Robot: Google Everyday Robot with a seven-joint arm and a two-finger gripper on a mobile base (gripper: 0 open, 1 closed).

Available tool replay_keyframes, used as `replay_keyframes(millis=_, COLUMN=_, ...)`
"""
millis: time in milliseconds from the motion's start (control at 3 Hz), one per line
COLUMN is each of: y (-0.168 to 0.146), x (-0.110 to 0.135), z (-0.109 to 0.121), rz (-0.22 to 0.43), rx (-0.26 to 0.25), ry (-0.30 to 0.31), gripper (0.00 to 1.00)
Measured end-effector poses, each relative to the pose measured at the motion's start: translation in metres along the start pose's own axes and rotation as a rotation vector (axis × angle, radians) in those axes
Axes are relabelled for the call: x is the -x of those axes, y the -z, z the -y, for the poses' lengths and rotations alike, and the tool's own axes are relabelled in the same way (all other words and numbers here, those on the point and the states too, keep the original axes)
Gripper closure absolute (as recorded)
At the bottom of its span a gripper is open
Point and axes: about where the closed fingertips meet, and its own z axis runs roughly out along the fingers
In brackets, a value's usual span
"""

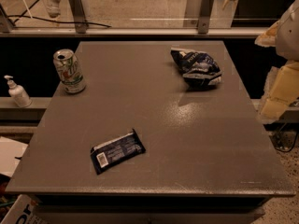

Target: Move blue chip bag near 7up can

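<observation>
The blue chip bag (196, 67) is crumpled dark-blue foil with white print and lies on the far right part of the grey table (187, 139). The 7up can (69, 71) stands upright near the table's far left edge, silver-white and green with a shiny top. The bag and the can are far apart, almost the table's width. My gripper (280, 85) shows only as pale, yellowish shapes at the right edge of the view, beyond the table's right side and to the right of the bag. It touches nothing on the table.
A flat dark bar wrapper with a white barcode label (117, 150) lies at the front centre-left. A small white pump bottle (17, 93) stands on a ledge left of the table. A glass railing (140, 13) runs behind.
</observation>
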Motion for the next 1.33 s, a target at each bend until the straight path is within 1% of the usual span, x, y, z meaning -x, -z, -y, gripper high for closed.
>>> replay_keyframes(millis=333, y=0.001, x=0.002, z=0.005, rz=-0.001, rx=-0.016, ry=0.004, gripper=0.0)
replay_keyframes(millis=667, y=-0.022, x=0.0, z=0.016, rz=0.02, rx=-0.022, ry=-0.019, gripper=0.0)
replay_keyframes(millis=1000, y=-0.056, x=-0.005, z=0.037, rz=0.039, rx=-0.054, ry=-0.058, gripper=0.0)
replay_keyframes(millis=1333, y=-0.083, x=-0.007, z=0.063, rz=0.085, rx=-0.119, ry=-0.083, gripper=0.0)
